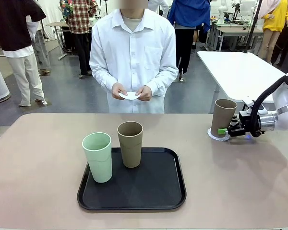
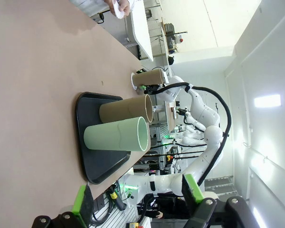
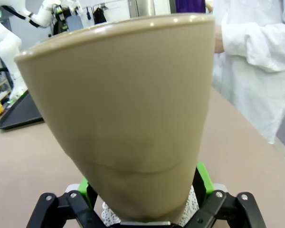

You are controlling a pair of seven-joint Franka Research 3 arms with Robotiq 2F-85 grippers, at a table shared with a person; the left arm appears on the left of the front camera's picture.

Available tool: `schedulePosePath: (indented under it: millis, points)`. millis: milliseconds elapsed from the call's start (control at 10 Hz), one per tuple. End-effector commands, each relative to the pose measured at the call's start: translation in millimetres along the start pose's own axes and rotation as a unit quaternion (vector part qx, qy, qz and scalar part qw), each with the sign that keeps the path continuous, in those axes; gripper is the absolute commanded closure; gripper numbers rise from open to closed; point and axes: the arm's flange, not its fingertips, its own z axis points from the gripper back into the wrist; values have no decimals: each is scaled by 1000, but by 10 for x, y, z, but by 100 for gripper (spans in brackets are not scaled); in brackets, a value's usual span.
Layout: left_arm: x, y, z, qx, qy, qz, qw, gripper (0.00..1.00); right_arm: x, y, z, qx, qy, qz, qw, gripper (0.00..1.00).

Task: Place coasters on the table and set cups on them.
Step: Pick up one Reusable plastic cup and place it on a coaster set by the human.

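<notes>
Right fingers [image 1: 222, 131] spread wide, flanking base of tall tan-brown matte tumbler [image 1: 223, 115] upright on lacy white round coaster [image 1: 212, 136], beige surface [image 1: 48, 163]. Left fingers [image 2: 80, 206] wide apart, empty.

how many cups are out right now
3: a pale mint green tumbler and a tan-brown tumbler upright on the black tray, a second tan-brown tumbler on a white lacy coaster farther right.

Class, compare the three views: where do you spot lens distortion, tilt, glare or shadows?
Front view: even, soft light; the mint cup and the tan cup beside it cast faint shadows on the black tray. Left wrist view: rolled sideways, with a bright glare patch at right. Right wrist view: the other tan cup looms, bulged by the wide lens.
</notes>
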Motion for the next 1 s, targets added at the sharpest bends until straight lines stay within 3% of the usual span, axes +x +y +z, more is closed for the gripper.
schedulePosePath:
  millis: [0, 900]
  points:
    - [-4, 1, 10, -4, -1, -4, 1000, 0, 57, -43, 40, 3, 30, -2, 1000, 0]
    - [-4, 1, 10, -4, -1, -4, 1000, 0, 221, 71, 522, -16, 84, -15, 996, 0]
